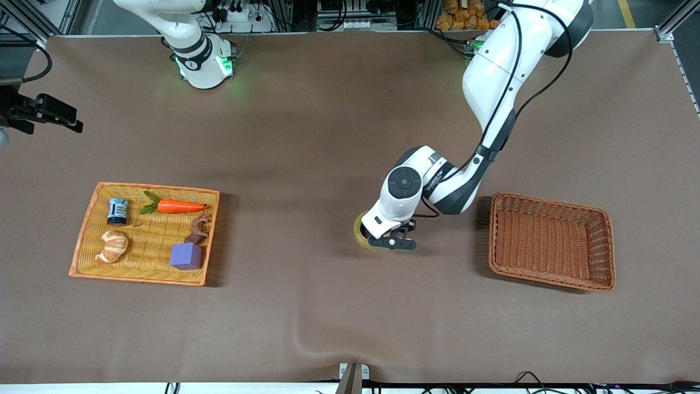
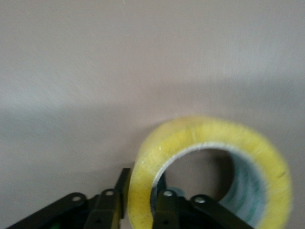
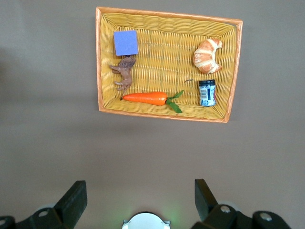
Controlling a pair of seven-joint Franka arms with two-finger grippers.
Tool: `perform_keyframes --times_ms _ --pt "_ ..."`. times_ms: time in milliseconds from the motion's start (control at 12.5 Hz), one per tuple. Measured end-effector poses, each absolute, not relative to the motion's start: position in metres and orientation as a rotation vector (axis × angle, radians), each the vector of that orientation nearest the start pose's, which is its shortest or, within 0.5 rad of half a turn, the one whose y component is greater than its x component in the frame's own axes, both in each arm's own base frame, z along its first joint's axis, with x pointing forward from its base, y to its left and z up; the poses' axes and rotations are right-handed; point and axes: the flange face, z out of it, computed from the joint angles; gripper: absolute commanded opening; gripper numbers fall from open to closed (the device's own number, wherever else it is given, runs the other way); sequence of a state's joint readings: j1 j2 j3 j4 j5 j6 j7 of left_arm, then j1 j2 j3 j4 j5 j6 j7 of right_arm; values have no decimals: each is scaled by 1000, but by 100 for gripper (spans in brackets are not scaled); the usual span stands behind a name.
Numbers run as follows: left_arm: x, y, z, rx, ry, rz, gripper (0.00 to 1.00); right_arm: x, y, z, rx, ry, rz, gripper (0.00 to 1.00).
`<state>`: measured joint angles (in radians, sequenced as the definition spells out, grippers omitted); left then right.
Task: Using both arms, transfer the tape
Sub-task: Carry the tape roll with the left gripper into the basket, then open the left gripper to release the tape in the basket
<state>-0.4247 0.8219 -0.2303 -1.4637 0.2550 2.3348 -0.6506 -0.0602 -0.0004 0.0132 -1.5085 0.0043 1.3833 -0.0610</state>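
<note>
Left gripper [image 1: 389, 241]: clamped on the tape [image 1: 361, 231], one finger [image 2: 110, 206] outside the yellow wall of the roll, the other [image 2: 167, 208] inside the grey core. Roll held flat over the middle of the table [image 1: 328, 137], in the stretch between the two baskets; whether it touches the brown cloth cannot be told. Left arm [image 1: 492, 76] is seen reaching in from its base at the bench's top edge.

Right gripper [image 3: 140, 200]: fingers spread wide apart, nothing between them, held high over the right arm's end of the table and looking down on the yellow tray [image 1: 87, 219]. Right arm [image 1: 180, 33] is parked at its base, waiting.

Yellow tray noted at the right arm's end, about midway along that side. Contents: carrot [image 1: 180, 206], small jar [image 1: 117, 211], croissant [image 1: 112, 245], purple cube [image 1: 186, 256], brown toy animal [image 1: 199, 229] touching the cube.

Brown wicker basket [image 1: 601, 246] noted at the left arm's end, beside the left gripper.
</note>
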Motion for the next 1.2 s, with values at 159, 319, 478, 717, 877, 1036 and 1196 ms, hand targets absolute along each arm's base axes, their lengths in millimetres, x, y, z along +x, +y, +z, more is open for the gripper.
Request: perform_keyframes --times_ms 159,319,478,717,877,1036,1196 --pt "627 -375 268 -3161 53 -209 0 535 -25 637 -3124 -22 198 100" --pt "645 -307 330 -3133 -88 -214 0 536 -25 635 -3123 -20 205 100" --pt "649 -227 360 -3073 -248 -134 0 536 -25 634 -3123 -21 207 100" --pt "655 -117 352 -2998 -419 19 0 536 -22 634 -3122 -26 208 100" --pt "654 -60 333 -2972 -520 87 0 535 -21 634 -3121 -25 218 100" --pt "651 -24 310 -2953 -594 153 0 534 -21 633 -3119 -26 234 100" --pt "652 -18 287 -2956 -605 189 21 534 -20 633 -3119 -26 237 100"
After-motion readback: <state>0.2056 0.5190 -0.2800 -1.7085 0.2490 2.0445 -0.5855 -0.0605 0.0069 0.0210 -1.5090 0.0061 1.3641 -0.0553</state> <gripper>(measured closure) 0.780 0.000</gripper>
